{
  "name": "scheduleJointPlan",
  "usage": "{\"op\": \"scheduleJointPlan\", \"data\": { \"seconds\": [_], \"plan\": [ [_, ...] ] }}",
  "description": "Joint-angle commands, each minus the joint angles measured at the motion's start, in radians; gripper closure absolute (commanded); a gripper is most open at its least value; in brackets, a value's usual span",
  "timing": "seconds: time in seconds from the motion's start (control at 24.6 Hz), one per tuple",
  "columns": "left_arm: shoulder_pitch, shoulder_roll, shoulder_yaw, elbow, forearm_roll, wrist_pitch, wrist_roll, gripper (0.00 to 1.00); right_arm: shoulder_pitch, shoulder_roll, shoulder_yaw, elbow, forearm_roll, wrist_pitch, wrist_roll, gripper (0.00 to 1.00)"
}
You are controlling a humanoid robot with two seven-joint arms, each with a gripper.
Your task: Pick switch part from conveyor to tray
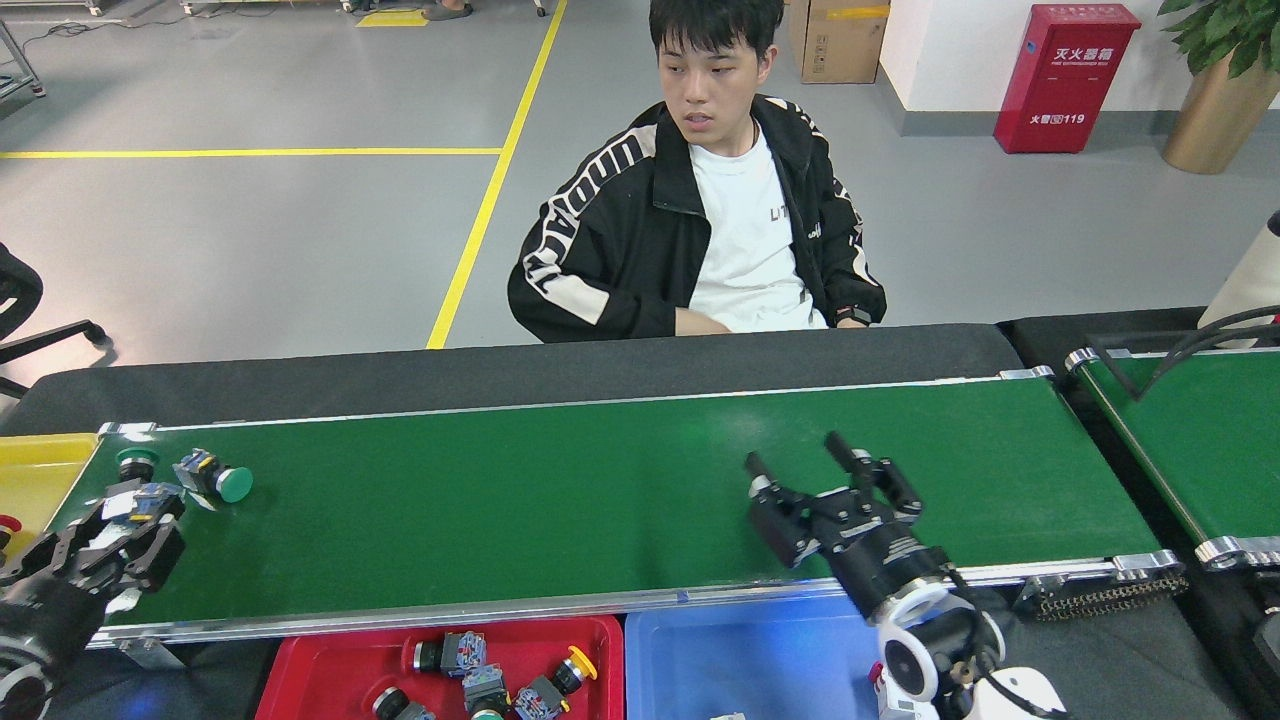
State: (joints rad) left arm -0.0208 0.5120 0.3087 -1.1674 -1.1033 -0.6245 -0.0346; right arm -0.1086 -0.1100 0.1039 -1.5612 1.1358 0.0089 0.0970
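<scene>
Green-capped switch part (215, 480) on conveyor (560, 500); left hand (125, 525) pinching another; right hand (800, 465) spread

Trays (440, 640) before conveyor (600, 500) — person (700, 230) behind

A long green conveyor (560, 500) runs left to right, with a person in a black jacket (700, 220) seated behind its far side. At the left end, the left gripper (125, 520) closes on a switch part (135, 498), while another green-capped switch part (212, 480) lies on the belt just beyond it; the right gripper (800, 455) hangs over the right half of the belt with its two fingers spread apart and nothing between them. Along the near edge sit a red tray (300, 670) holding several switch parts (490, 680) and a blue tray (740, 660) beside it, and a yellow tray (35, 475) lies off the left end.
</scene>
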Motion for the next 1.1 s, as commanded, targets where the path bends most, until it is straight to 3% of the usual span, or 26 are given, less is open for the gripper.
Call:
{"op": "scheduleJointPlan", "data": {
  "seconds": [0.0,0.16,0.41,0.53,0.57,0.61,0.65,0.69,0.93,1.06],
  "plan": [
    [0.096,-0.003,0.046,-0.156,0.022,-0.104,-0.002,0.91,0.055,-0.045,-0.035,-0.028,-0.002,0.054,-0.085,0.01],
    [0.265,-0.049,0.029,-0.409,0.002,-0.161,-0.001,0.91,0.262,-0.088,-0.099,-0.141,-0.004,0.043,-0.174,0.01],
    [0.289,-0.184,-0.155,-0.586,-0.260,-0.161,-0.002,0.91,0.323,-0.082,-0.155,-0.161,-0.005,0.036,-0.214,0.01],
    [0.288,-0.198,-0.218,-0.607,-0.339,-0.161,-0.002,0.90,0.326,-0.082,-0.156,-0.166,-0.005,0.037,-0.218,0.01],
    [0.285,-0.198,-0.227,-0.607,-0.339,-0.161,-0.002,0.85,0.328,-0.082,-0.156,-0.166,-0.005,0.037,-0.221,0.01],
    [0.285,-0.205,-0.226,-0.607,-0.340,-0.161,-0.001,0.65,0.328,-0.082,-0.158,-0.166,-0.005,0.037,-0.226,0.01],
    [0.285,-0.216,-0.220,-0.606,-0.342,-0.161,-0.001,0.42,0.328,-0.082,-0.158,-0.166,-0.005,0.037,-0.230,0.01],
    [0.283,-0.219,-0.220,-0.604,-0.342,-0.161,0.001,0.00,0.328,-0.082,-0.156,-0.166,-0.005,0.037,-0.232,0.01],
    [0.305,-0.216,-0.161,-0.601,-0.317,-0.161,0.008,0.00,0.328,-0.080,-0.158,-0.165,-0.005,0.037,-0.234,0.01],
    [0.306,-0.224,-0.051,-0.597,-0.248,-0.161,0.007,0.00,0.328,-0.080,-0.156,-0.165,-0.005,0.037,-0.234,0.01]
  ]
}}
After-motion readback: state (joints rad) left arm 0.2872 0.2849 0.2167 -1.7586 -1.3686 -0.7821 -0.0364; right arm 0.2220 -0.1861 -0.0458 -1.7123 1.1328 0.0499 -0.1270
